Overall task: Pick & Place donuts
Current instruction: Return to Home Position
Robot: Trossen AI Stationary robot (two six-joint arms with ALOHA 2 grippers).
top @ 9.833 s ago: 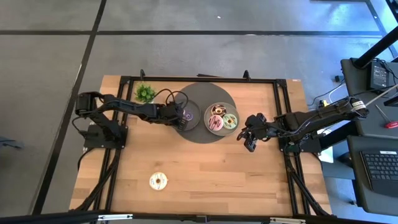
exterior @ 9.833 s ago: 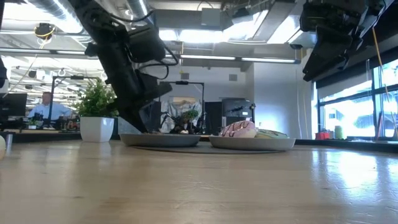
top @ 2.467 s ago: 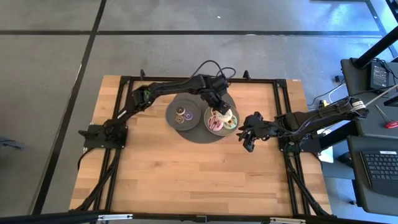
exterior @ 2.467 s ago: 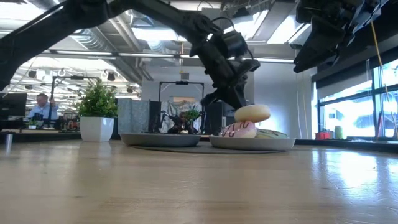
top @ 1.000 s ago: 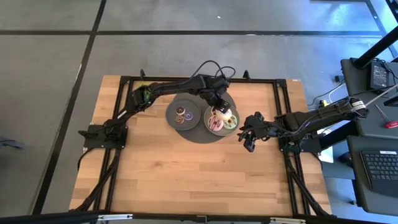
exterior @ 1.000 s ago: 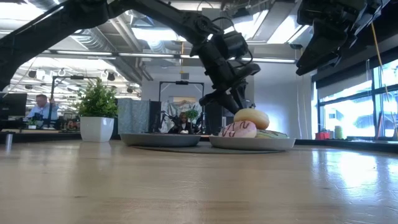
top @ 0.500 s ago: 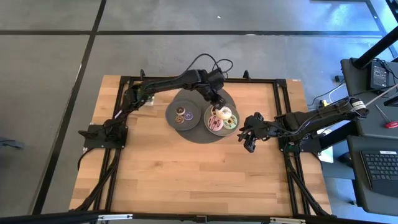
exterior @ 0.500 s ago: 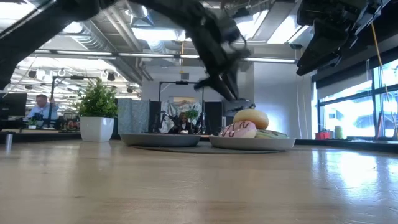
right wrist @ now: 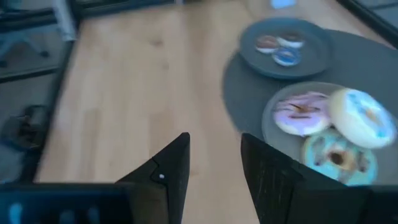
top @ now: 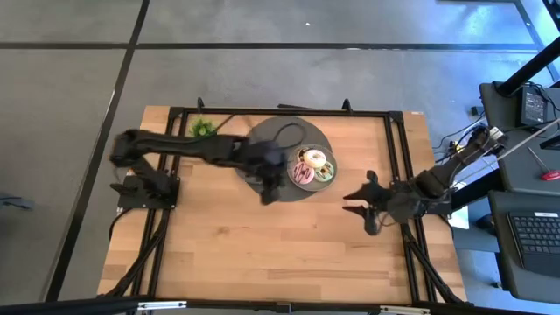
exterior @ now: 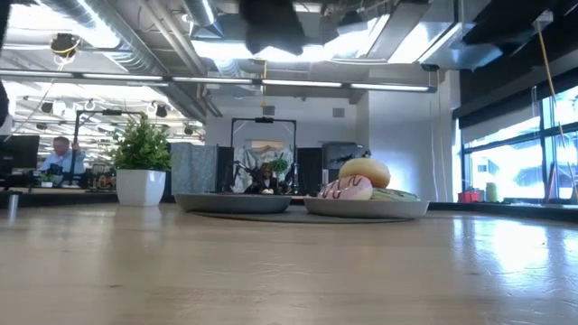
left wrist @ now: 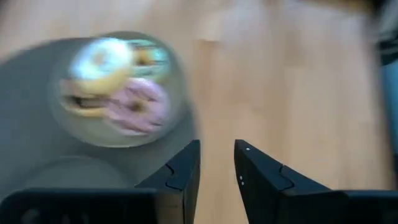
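Item: wooden table (top: 262, 254) with a round dark mat (top: 317, 136) at its far middle, carrying two plates side by side. Gray plate (exterior: 366, 208): holds the larger donuts, with a cream-white donut (exterior: 364, 170) stacked on top, resting against a pink donut (exterior: 346, 189), and a green donut (right wrist: 336, 155) beside them; a darker, brownish donut (left wrist: 79, 107) shows partly under the cream-white one, too blurred to tell more. Dark gray plate (exterior: 233, 204): holds three mini donuts (right wrist: 287, 57) close together; their colours are hard to tell. Left gripper (top: 268, 188): raised above the table over the mat's near edge, beside the gray plate; fingers (left wrist: 183, 174) set with a narrow gap and nothing between them. Right gripper (top: 360, 208): above bare wood on the right side of the table, apart from the mat and plates; fingers (right wrist: 165, 168) parted and carrying nothing. Also present: a small green potted plant (exterior: 140, 149) in a white pot at the far left of the table, and a seated person (exterior: 65, 155) in the room beyond.
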